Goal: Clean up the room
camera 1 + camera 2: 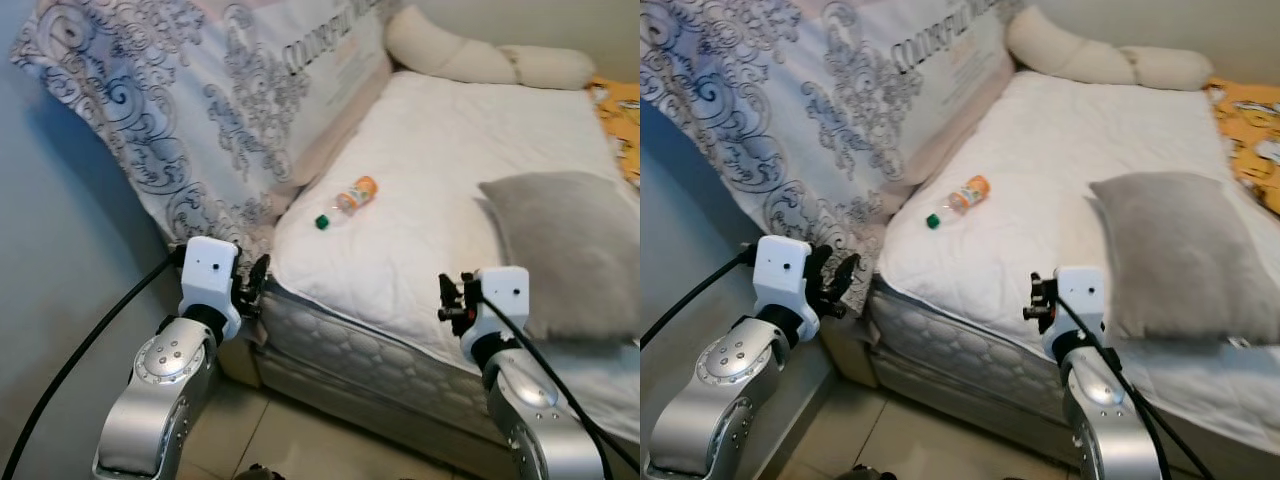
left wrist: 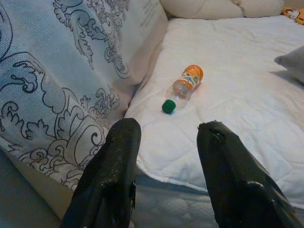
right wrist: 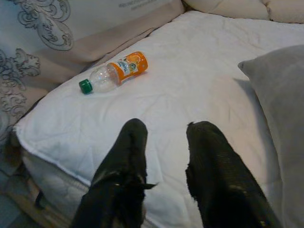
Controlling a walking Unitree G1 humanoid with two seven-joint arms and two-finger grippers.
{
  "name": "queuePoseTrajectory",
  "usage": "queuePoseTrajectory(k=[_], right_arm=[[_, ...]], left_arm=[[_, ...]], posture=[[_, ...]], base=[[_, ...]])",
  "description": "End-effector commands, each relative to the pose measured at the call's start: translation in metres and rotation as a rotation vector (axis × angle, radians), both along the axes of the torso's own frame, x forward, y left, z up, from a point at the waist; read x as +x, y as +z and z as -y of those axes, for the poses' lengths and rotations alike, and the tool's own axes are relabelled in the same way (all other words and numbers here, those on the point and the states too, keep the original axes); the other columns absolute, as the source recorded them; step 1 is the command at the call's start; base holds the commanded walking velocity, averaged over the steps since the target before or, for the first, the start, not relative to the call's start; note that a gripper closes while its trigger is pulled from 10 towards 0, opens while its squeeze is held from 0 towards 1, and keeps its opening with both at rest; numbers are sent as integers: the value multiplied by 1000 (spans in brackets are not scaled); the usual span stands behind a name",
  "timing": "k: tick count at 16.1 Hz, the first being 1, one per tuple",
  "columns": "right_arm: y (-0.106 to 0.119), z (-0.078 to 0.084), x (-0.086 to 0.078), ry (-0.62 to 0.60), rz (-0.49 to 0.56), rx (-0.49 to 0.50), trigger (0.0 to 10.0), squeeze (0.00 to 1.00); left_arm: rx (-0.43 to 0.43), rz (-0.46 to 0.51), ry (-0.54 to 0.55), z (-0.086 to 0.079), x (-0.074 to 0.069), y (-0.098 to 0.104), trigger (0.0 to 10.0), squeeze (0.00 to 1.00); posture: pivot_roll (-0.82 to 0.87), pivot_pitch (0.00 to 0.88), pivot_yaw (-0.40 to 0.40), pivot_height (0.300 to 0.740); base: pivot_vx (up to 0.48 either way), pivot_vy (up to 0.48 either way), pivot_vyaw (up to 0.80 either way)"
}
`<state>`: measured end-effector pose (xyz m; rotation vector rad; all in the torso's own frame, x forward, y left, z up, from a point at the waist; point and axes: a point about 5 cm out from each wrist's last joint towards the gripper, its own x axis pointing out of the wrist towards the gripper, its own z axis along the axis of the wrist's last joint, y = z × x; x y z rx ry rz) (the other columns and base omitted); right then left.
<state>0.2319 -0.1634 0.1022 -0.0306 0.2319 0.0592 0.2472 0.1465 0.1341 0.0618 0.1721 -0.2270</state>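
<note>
Nearest the camera, the two silver arms rise from below. The left gripper (image 1: 255, 285) sits at the bed's near corner, just off the mattress edge; the right gripper (image 1: 452, 298) hangs over the near edge of the bed (image 1: 420, 190), beside a grey pillow (image 1: 565, 250). In the head views the black fingers are small and hard to read. The wrist views settle it: the left fingers (image 2: 116, 166) stand spread with a clear gap between them, holding nothing, and the right fingers (image 3: 123, 161) are likewise parted and empty.

Beyond them, on the white quilt, lies a bottle (image 1: 355, 195) on its side, with an orange label and a green cap. The head views make the cap look like a separate green dot; the wrist views show it is on the neck of the clear bottle. It lies well ahead of both grippers, apart from each, near the patterned bedding (image 1: 200, 100) heaped along the bed's left side.

Farthest back, a cream bolster (image 1: 480, 55) runs along the wall, with something yellow (image 1: 618, 120) at the far right.
</note>
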Motion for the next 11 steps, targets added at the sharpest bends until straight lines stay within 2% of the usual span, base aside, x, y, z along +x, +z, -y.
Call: queuePoseTrajectory(k=[1, 4, 8, 11], right_arm=[[5, -3, -1, 23, 18, 38, 10000, 1000], [7, -5, -2, 32, 32, 68, 10000, 1000], [7, -6, 0, 38, 47, 30, 10000, 1000], [7, -12, 0, 77, 40, 38, 10000, 1000]], left_arm=[[11, -5, 45, -9, 0, -2, 10000, 0], [8, 5, 72, -14, 1, -1, 10000, 0], [-8, 11, 83, -15, 2, 0, 10000, 0], [-21, 12, 86, -15, 1, -1, 10000, 0]], posture=[[8, 0, 33, 740], [10, 0, 22, 740], [8, 0, 16, 740], [13, 0, 9, 740]], base=[[0, 0, 0], [171, 0, 0], [352, 0, 0], [388, 0, 0]])
